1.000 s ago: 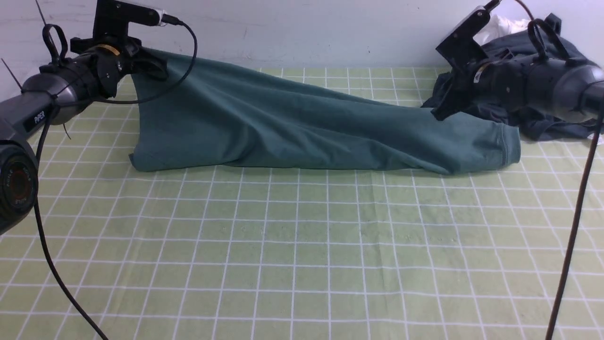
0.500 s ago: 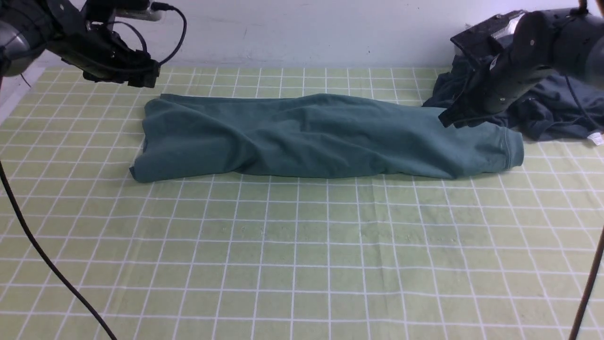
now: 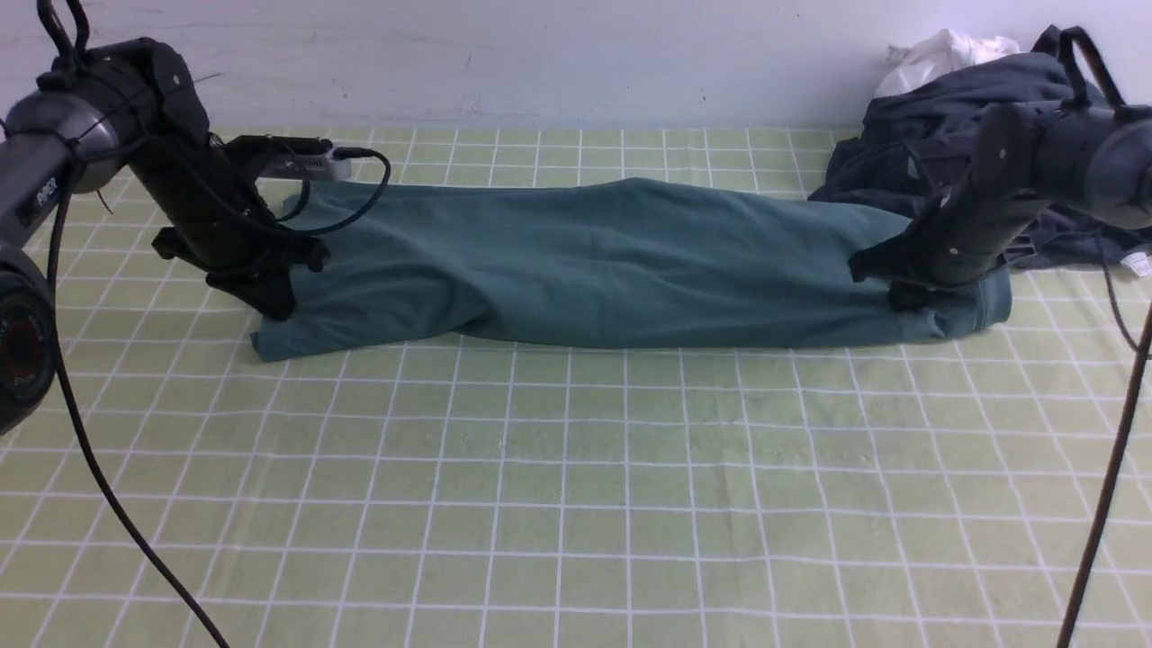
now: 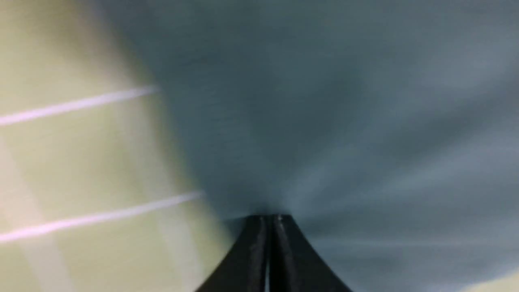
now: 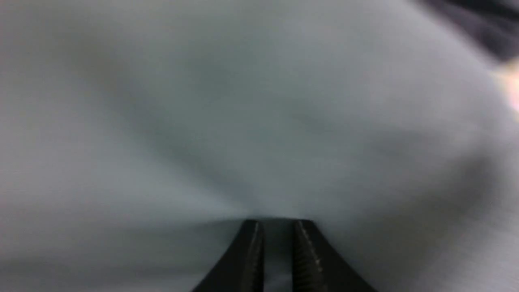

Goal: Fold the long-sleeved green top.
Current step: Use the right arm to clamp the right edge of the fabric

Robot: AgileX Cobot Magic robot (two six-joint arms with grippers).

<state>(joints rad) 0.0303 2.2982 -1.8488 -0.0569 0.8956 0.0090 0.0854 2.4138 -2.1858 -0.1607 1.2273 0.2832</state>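
Left pincer is shut, jaws pressed flat together in the wrist view, tips down at the near-left corner of the green top. We cannot tell whether any cloth is caught between them. Right pincer shows a narrow gap between its jaws, tips buried in the fabric at the opposite end. We judge it is not nipping a fold of the top there.

We see the top lying on the counter as a long low band running left to right, toward the far side, and by the look of it doubled lengthwise. Both arms are down at the two ends at once. We read that as taking matching holds so the band can be carried over evenly without twisting.

We note the right end lies just beside the dark garment heaped in the far right corner, with a white cloth behind it. A sloppy grab there could drag that along. We judge the next move needs a sure catch of cloth on the left before any lift.
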